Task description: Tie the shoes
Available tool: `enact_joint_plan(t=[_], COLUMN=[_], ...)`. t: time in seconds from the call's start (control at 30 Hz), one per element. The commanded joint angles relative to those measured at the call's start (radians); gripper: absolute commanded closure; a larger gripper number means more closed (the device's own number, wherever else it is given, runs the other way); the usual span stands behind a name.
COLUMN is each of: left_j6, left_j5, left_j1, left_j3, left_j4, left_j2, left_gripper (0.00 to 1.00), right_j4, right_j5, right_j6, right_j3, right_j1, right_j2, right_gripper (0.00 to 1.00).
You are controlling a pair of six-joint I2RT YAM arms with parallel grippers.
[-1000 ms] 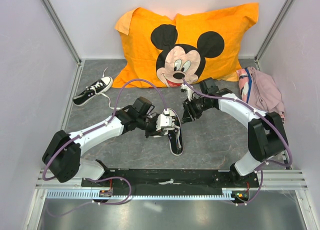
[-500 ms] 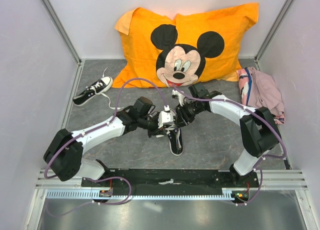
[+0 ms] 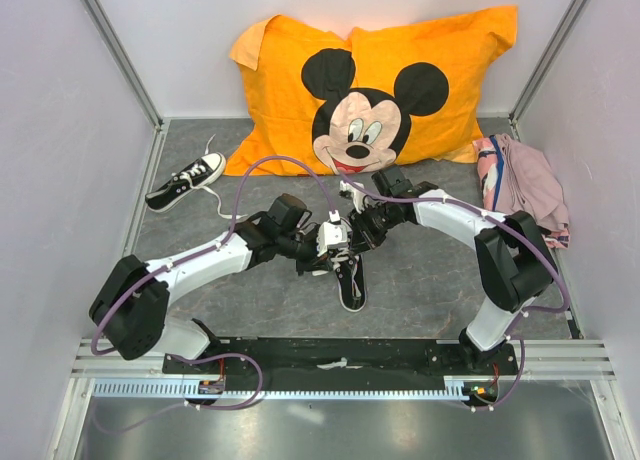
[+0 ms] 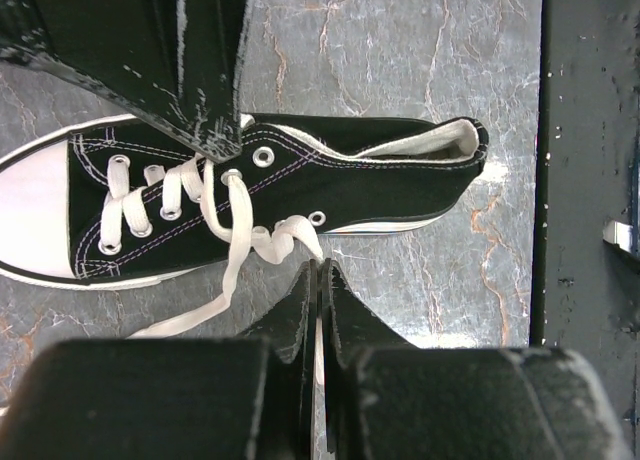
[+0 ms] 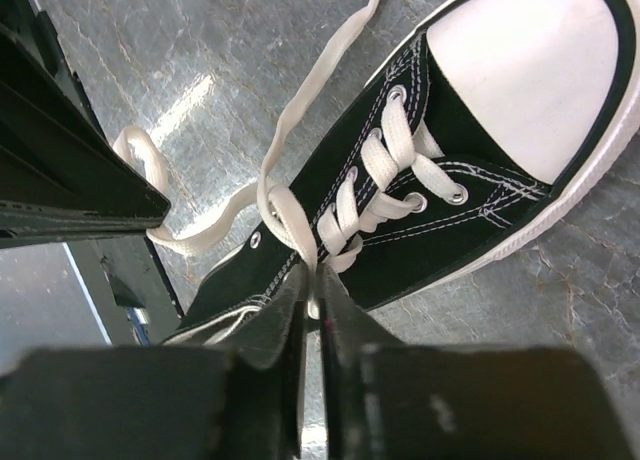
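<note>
Over the black shoe (image 3: 352, 285) on the desk (image 3: 420, 290), the left end effector (image 4: 318, 272) and right end effector (image 5: 312, 285) each pinch its white laces (image 5: 300, 130), jaws nearly closed.

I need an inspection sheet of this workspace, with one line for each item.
Surface: grey marbled table.
Job's things: shoe mid-table, its lace untied; second shoe far left, untouched.
Clutter: orange pillow at the back, pink cloth at the right.
Grippers: left gripper and right gripper both shut on that lace.
Cables: purple cables loop over both arms.
Surroundings: pale walls, metal frame.
</note>
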State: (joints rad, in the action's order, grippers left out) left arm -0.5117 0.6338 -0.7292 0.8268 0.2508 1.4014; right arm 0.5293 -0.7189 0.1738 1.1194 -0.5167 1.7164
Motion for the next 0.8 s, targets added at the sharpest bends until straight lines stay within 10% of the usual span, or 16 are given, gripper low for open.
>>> enact_joint_plan(t=[0.0,0.77], left_j6=[0.038,0.294], left_j5=[0.009,-0.123], left_j1=[-0.007,-0.022], left_j3=[0.015,0.072], left_j4=[-0.038,-0.165], left_j2=[0.013,0.085], left_gripper=[0.98,0.99], right_j4=[-0.032,-0.055], right_j5=[0.007,-0.131], right_j6=[-0.013,-0.088], right_j3=[0.04,0.005], right_j1=[-0.005,0.067], right_j2=[-0.037,-0.058], right_gripper=[0.92,1.0])
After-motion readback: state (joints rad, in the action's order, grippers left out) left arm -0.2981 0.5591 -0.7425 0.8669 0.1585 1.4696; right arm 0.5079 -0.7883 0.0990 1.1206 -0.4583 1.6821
